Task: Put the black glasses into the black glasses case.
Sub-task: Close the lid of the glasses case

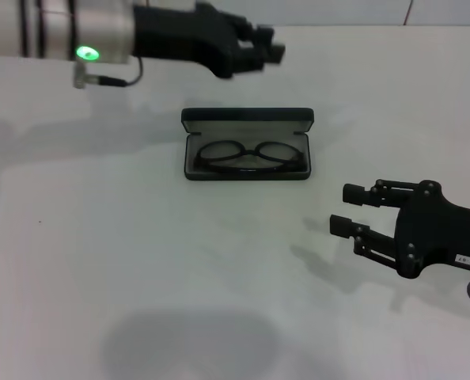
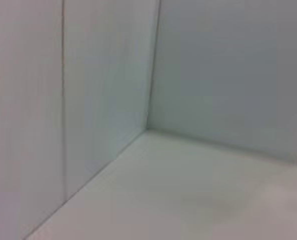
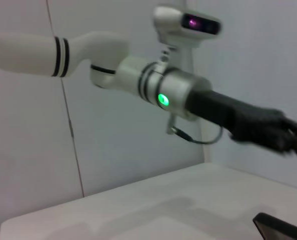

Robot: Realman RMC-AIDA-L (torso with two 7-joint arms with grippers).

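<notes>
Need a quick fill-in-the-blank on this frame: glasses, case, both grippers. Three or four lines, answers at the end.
1. The black glasses lie ____ the black glasses case.
2. The case's lid is ____.
3. The left gripper hangs beyond the case, holding ____.
4. The right gripper sits over the table, its fingers ____.

Missing words: inside; open; nothing; open

White table (image 1: 140,261) fills head view, plain and matte, soft grey shadows across it. Pale panelled wall (image 2: 88,75) behind, vertical seams, meeting in corner. Thin reddish line at far edge, possibly tile joint.
</notes>
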